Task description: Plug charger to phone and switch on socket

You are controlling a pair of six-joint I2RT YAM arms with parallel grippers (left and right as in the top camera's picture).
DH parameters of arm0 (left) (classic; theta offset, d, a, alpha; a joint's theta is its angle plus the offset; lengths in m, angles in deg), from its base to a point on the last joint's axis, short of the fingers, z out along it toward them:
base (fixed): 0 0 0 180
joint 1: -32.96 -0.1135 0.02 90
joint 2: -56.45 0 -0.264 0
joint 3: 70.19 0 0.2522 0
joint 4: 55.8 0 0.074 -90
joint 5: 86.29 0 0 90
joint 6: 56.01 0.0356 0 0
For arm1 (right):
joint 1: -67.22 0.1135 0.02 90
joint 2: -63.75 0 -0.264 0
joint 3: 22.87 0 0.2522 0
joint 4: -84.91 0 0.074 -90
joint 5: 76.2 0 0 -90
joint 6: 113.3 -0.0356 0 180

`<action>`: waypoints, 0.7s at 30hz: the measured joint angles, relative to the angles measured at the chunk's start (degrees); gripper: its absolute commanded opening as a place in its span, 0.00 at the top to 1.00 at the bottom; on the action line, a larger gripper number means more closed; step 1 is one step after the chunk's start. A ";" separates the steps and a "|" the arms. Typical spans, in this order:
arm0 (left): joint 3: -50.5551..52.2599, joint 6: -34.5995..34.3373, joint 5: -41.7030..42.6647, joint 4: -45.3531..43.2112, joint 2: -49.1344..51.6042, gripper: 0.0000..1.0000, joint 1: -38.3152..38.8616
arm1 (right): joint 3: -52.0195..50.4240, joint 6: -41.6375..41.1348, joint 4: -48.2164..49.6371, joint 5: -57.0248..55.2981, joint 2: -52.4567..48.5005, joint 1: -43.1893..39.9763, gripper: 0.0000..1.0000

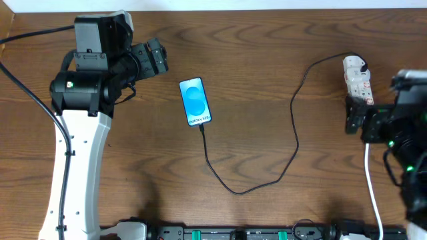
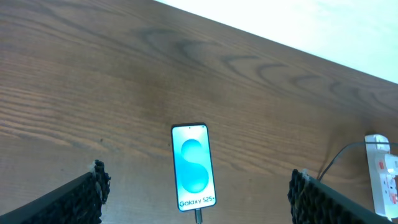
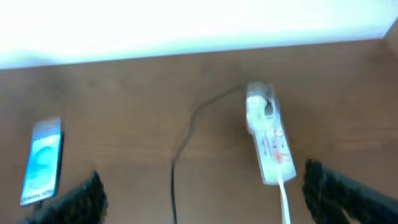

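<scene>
The phone (image 1: 195,101) lies flat mid-table with its blue screen lit, and it also shows in the left wrist view (image 2: 193,167) and at the left of the right wrist view (image 3: 42,160). The charger cable (image 1: 293,133) runs from a connector (image 2: 198,216) seated at the phone's bottom edge, loops forward, then leads back to a white plug (image 1: 354,65) on the socket (image 1: 358,85). My left gripper (image 1: 157,60) is open, left of the phone and apart from it. My right gripper (image 1: 353,115) is open just in front of the socket (image 3: 270,146), holding nothing.
The strip's thick white cord (image 1: 371,187) trails toward the front edge on the right. The table's far edge (image 2: 280,43) lies close behind the phone and strip. A black rail (image 1: 253,233) runs along the front edge.
</scene>
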 measured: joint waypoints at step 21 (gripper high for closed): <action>0.02 0.00 0.00 -0.02 0.00 0.07 0.00 | -54.90 2.49 44.68 -8.24 38.32 7.30 0.01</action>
